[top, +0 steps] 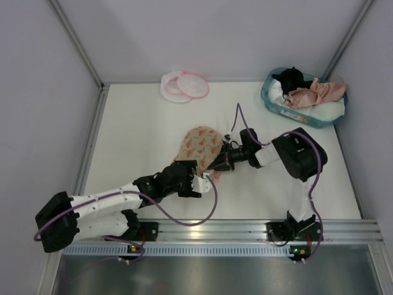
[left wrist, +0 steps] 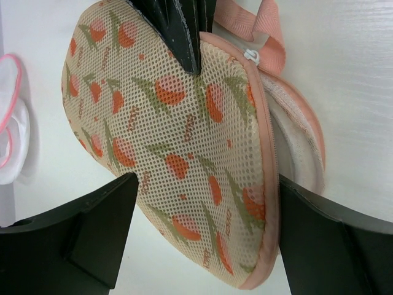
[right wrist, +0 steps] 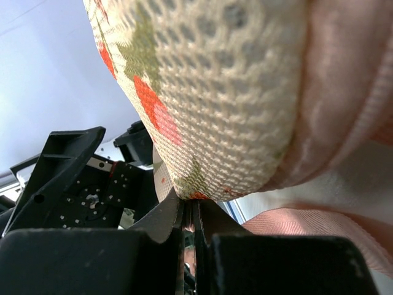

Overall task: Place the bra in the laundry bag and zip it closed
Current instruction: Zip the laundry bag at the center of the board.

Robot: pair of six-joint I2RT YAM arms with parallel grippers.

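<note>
At the printed laundry bag [top: 199, 147], R end effector [top: 216, 163] is pinching its edge, elbow bent; L end effector [top: 201, 179] is hovering spread alongside. Bra [top: 316, 92] is lying in basket [top: 267, 96] well behind-right, round white piece behind.

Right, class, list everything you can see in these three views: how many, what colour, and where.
laundry bag: one, cream mesh with orange print and pink trim, middle of the table
round piece: one, white mesh with pink rim, far edge, left of centre
basket: one, teal, far right corner
bra: one, salmon pink, in the basket
black garment: one, black, basket's far left
white fabric: count unclear, white, basket's near right
table: one, white
left gripper: one, black, open, fingers either side of the laundry bag
right gripper: one, black, shut on the laundry bag's edge
</note>
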